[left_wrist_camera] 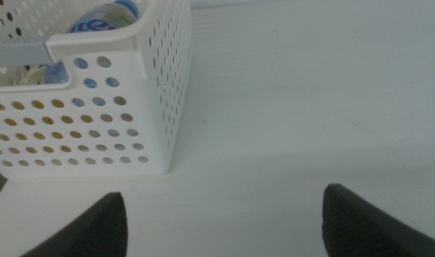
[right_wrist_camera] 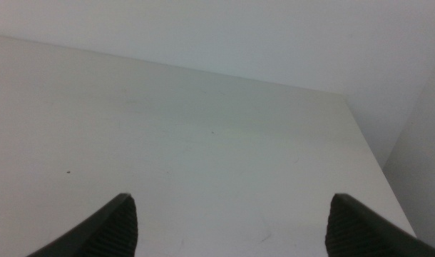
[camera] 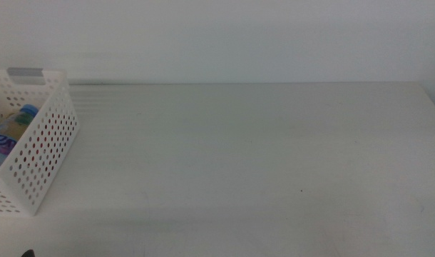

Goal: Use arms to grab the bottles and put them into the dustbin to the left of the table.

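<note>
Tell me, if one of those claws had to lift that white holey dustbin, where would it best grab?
Probably the top rim of the dustbin, near the grey tab, coming straight down from above. The rim is a thin upright edge that open jaws could straddle; the whole dustbin looks far too wide. The left gripper, open and facing the dustbin, seems best placed; the right gripper waits, open, over bare table.
</note>
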